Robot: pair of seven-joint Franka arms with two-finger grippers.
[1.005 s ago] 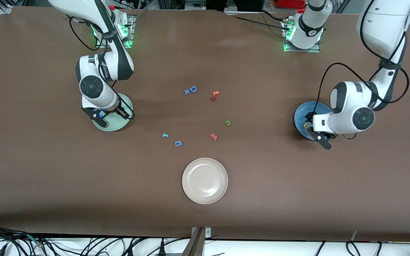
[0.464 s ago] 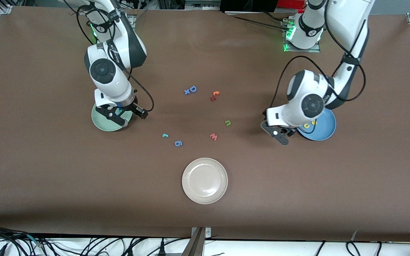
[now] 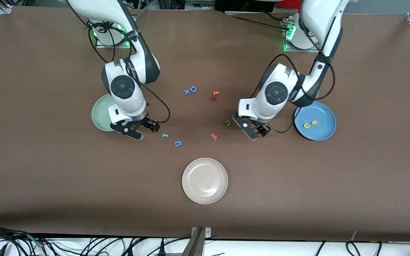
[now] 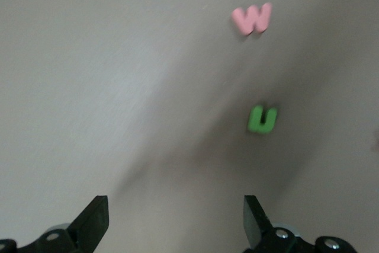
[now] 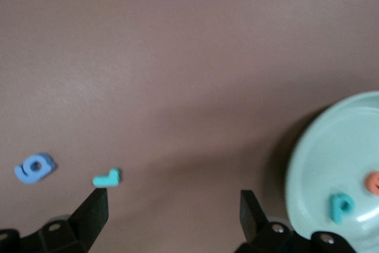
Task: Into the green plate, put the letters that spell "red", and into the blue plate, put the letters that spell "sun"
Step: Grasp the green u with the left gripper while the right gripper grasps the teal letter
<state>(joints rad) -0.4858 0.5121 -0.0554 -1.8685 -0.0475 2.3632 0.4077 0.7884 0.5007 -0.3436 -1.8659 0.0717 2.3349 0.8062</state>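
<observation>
Both end effectors are spread wide and carrying nothing. The right end effector (image 3: pixel 139 128) hangs over the brown bench (image 3: pixel 48 177) between the round pale green plate (image 3: pixel 100 113) and the thin teal foam "r" (image 3: pixel 165 135). That plate has the teal "d" (image 5: pixel 340 206) and orange "e" (image 5: pixel 373 182) in it. The left end effector (image 3: pixel 256 130) sits just beside the dark green "n" (image 3: pixel 227 123). The round blue plate (image 3: pixel 324 133) holds the yellow "u" (image 3: pixel 306 125) and yellow "s" (image 3: pixel 314 122).
</observation>
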